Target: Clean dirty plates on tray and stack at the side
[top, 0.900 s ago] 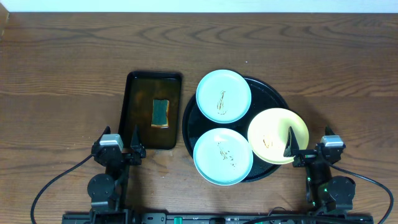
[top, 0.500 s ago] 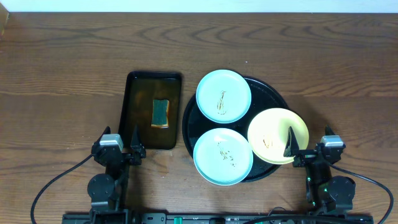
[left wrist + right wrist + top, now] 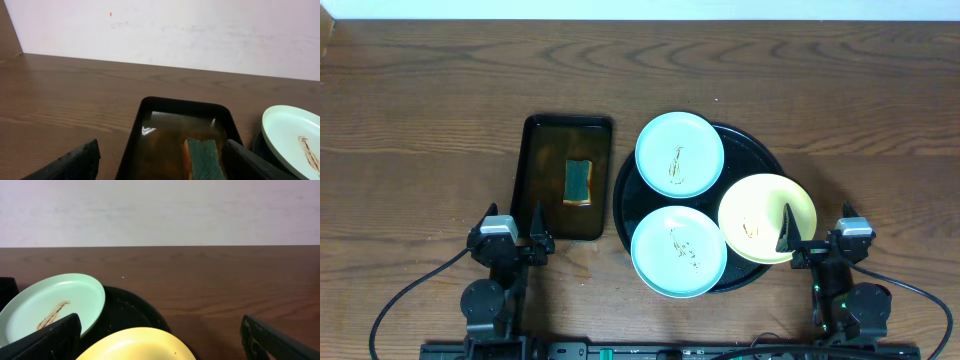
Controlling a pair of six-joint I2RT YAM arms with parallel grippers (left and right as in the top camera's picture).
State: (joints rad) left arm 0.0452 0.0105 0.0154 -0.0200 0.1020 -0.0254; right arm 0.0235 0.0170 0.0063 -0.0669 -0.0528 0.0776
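Note:
A round black tray (image 3: 765,155) holds three plates with brown smears. One mint-blue plate (image 3: 679,153) lies at the back, another mint-blue plate (image 3: 678,251) at the front, and a pale yellow plate (image 3: 766,218) at the right, overhanging the rim. My left gripper (image 3: 512,245) is open and empty at the near table edge, in front of the rectangular tray. My right gripper (image 3: 817,245) is open and empty just right of the yellow plate. The right wrist view shows the yellow plate (image 3: 135,345) and the back mint plate (image 3: 55,310).
A dark rectangular tray (image 3: 567,178) left of the round tray holds brownish liquid and a green sponge (image 3: 579,181); it also shows in the left wrist view (image 3: 165,130) with the sponge (image 3: 204,159). Bare wood tabletop (image 3: 880,130) lies to the right and behind.

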